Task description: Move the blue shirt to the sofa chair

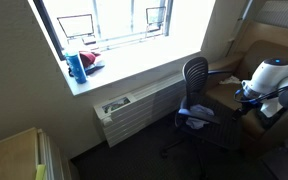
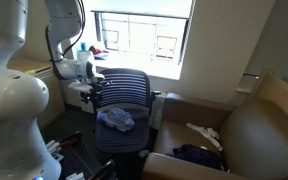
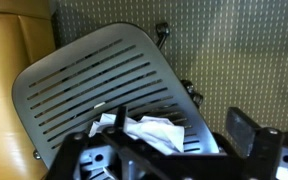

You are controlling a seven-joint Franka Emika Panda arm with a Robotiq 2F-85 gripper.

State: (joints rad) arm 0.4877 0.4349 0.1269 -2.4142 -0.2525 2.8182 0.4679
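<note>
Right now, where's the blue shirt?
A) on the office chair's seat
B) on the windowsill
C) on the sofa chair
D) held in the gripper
A: the blue shirt lies bunched on the seat of the office chair, apart from the sofa chair.

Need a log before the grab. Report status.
Gripper open, empty, by the office chair. Shirt on its seat, not gripped. Dark clothes already on sofa chair.

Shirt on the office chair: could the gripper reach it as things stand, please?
Probably yes: the shirt lies uncovered on the chair seat, and the gripper faces it with nothing between.
</note>
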